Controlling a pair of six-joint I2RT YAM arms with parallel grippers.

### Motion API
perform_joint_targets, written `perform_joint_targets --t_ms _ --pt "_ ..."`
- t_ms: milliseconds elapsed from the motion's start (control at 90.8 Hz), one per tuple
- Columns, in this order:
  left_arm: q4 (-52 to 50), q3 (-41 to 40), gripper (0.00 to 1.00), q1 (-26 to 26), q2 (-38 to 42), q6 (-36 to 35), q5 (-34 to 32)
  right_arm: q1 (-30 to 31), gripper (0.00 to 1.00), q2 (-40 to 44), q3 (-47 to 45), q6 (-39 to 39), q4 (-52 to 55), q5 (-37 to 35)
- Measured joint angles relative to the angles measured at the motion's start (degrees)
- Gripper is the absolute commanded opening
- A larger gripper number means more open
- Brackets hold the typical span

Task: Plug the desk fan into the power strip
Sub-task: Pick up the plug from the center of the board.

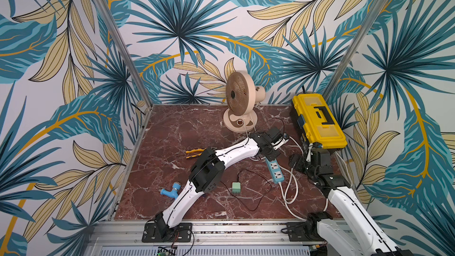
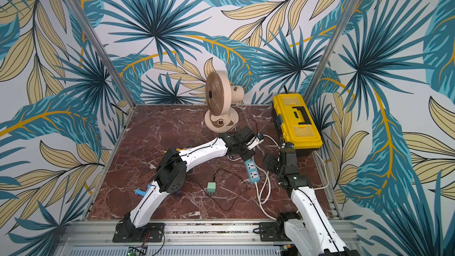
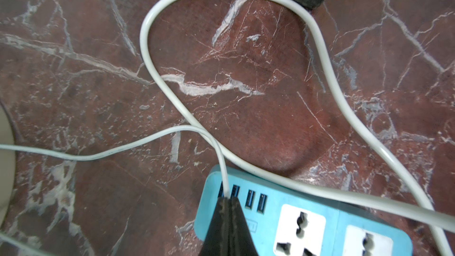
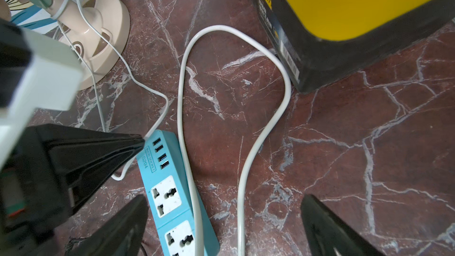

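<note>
- Closest in, the left pincer (image 3: 229, 201) is clamped on the thin white fan cord (image 3: 147, 137), right over the USB end of the slim light-blue plastic power strip (image 1: 275, 172), which lies flat on the red marble surface (image 1: 172, 131) between the two arms.
- Right pincer (image 4: 224, 198) gapes wide, empty, near the strip.
- Cord looks limp and light — best held at its stiff plug, hidden here; the strip likely slides unless pinned.
- Count: one beige round desk fan (image 1: 237, 99), one strip, four USB slots (image 4: 161, 153), two pincers.
</note>
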State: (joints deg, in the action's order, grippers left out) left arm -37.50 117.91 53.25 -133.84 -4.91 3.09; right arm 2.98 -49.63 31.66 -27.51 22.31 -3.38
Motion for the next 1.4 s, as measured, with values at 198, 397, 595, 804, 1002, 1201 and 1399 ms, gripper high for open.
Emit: perform_joint_targets --t_ms 198,397,595,804,1002,1201,1399 --pt "0.44 -1.42 0.0 -0.81 5.66 -0.24 1.03 0.0 1.0 -1.09 0.0 0.0 -0.28 0.24" --pt "0.81 -3.26 0.0 -2.73 8.2 0.42 1.22 0.0 1.0 -1.18 -0.02 0.07 -1.25 1.4" --pt "0.85 -8.87 0.0 -5.38 14.23 2.08 1.25 0.0 0.93 -1.49 -1.53 1.44 -4.92 6.75" --pt "2.38 -12.13 0.0 -7.87 23.74 4.63 3.63 0.39 0.87 -3.85 -3.65 2.43 -13.0 13.46" --pt "4.72 -13.42 0.0 -9.64 29.57 7.98 8.46 3.04 0.85 -4.35 -5.18 3.52 -25.44 16.33" --pt "7.54 -14.82 0.0 -11.21 32.54 11.3 13.31 6.4 0.88 -11.47 -2.19 6.25 -33.75 16.61" --pt "9.62 -15.74 0.0 -12.37 34.34 13.27 15.76 9.27 0.87 -23.21 6.08 10.14 -39.8 15.67"
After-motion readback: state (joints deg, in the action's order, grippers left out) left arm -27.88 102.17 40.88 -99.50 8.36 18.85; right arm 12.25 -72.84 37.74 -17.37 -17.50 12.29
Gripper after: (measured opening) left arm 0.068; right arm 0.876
